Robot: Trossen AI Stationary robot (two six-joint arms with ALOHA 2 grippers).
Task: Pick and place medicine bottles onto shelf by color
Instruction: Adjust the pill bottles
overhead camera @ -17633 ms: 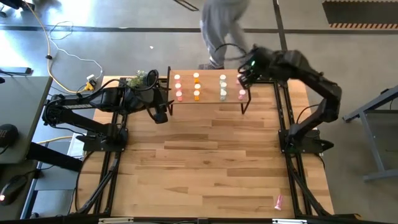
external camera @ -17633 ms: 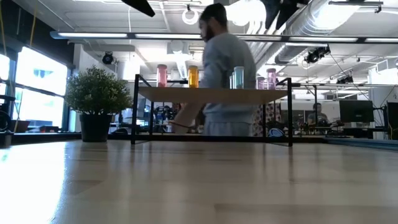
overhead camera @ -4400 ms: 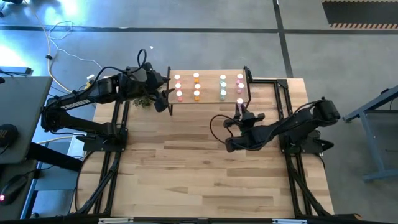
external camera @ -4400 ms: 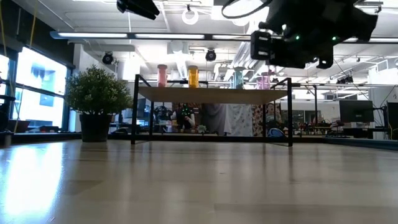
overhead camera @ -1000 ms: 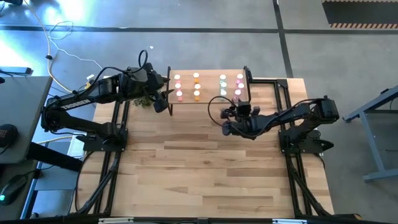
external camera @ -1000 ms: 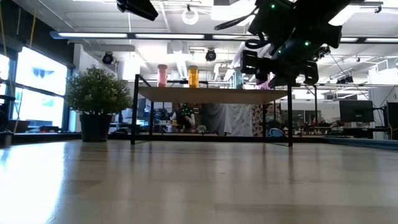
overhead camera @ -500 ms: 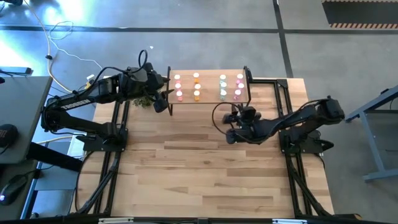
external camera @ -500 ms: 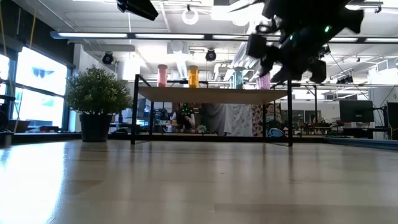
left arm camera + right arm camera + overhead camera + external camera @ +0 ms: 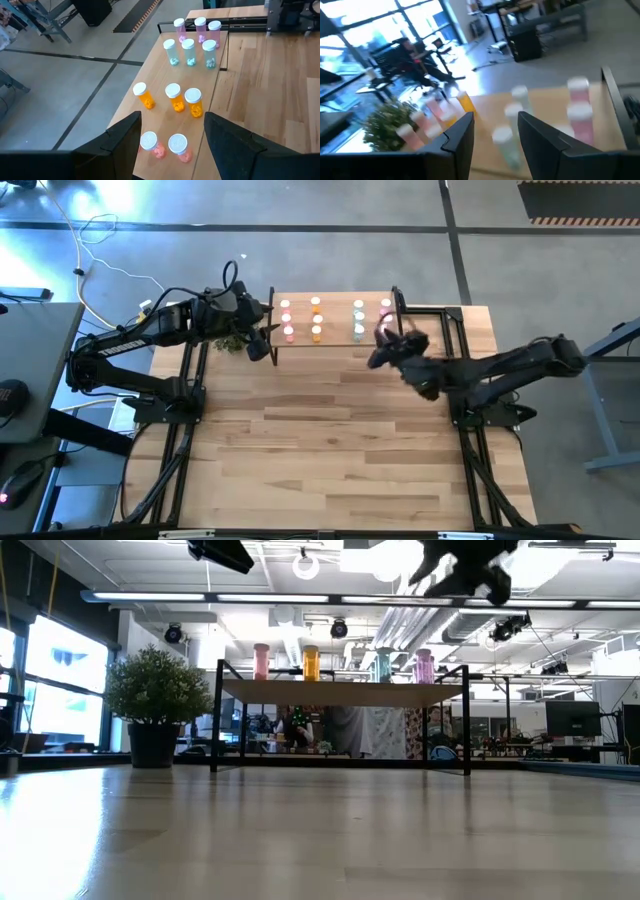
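While I watched from the high view, the shelf [image 9: 335,320] stood at the 12 o'clock edge of the table [image 9: 330,440], with the medicine bottles [image 9: 358,319] upright on it in four colour columns: pink, orange, pale green, reddish pink. My left gripper [image 9: 262,345] hung at the shelf's 9 o'clock end; its fingers [image 9: 122,137] stood apart, holding nothing. My right gripper [image 9: 384,352] hung at about 5 o'clock of the shelf, just beside the last column, fingers [image 9: 465,131] also apart and empty. A potted plant [image 9: 153,705] stood near the left arm.
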